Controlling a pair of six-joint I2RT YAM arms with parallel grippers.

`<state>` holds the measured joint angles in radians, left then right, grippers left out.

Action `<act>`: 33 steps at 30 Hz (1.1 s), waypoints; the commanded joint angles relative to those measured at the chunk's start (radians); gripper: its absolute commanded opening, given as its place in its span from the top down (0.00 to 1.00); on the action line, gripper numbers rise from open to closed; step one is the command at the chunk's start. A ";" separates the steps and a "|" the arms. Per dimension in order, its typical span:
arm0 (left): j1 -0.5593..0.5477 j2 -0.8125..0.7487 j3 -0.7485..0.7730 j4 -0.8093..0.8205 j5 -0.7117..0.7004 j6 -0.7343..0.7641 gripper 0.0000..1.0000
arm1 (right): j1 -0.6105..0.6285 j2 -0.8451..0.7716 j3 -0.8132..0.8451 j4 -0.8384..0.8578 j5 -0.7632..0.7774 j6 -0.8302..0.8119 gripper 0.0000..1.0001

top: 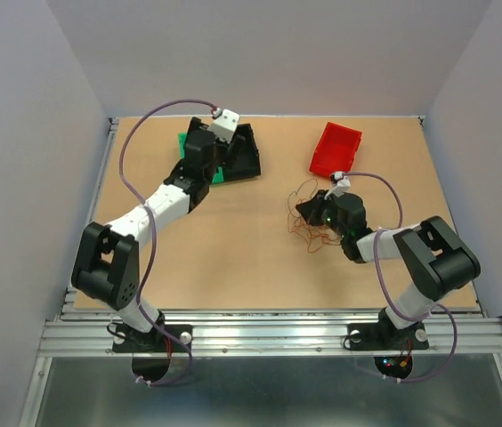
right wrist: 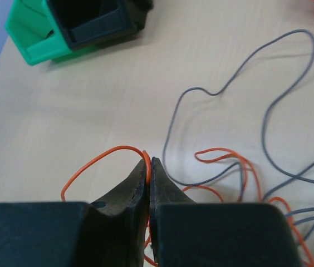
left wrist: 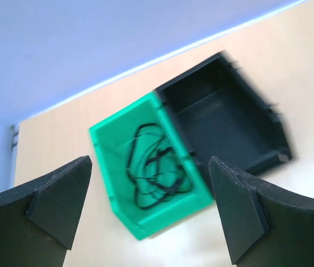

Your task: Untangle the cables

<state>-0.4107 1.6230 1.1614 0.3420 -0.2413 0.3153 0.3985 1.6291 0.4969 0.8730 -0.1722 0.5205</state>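
Table (top: 233,267): tan board, grey walls around.
Bins: green bin (left wrist: 112,178) and black bin (left wrist: 224,128) touching at 11 o'clock; red bin (top: 336,149) at 1 o'clock.
Progress: one black cable (left wrist: 151,167) lies in green bin; tangle (top: 309,222) at 3 o'clock unsorted, so likely early.
Left gripper (left wrist: 148,164): jaws wide, empty, over green bin.
Right gripper (right wrist: 148,161): jaws closed, pinching orange cable (right wrist: 107,151) at tangle's edge.

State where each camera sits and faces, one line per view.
Top: above, behind the bases, looking down on the table; both arms show.
Left wrist: looks down past the open left gripper at a black cable in the green bin.
Right wrist: low over the table; right gripper shut on an orange cable.
Shared: all show the green bin.
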 commanded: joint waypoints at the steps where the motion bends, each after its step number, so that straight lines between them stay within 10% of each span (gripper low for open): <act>1: -0.091 -0.138 -0.078 0.065 0.072 0.062 0.01 | 0.054 -0.063 0.037 0.075 -0.032 -0.086 0.99; 10: -0.227 -0.192 0.113 -0.210 0.549 -0.151 0.01 | 0.149 -0.230 -0.050 0.110 0.022 -0.131 0.99; 33: -0.390 -0.373 -0.244 0.017 0.657 -0.076 0.04 | 0.160 -0.388 -0.156 0.106 0.102 -0.099 1.00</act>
<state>-0.7853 1.2747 0.9245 0.3012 0.3737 0.2165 0.5457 1.2259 0.3412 0.9283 -0.1093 0.4225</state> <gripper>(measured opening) 0.960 0.066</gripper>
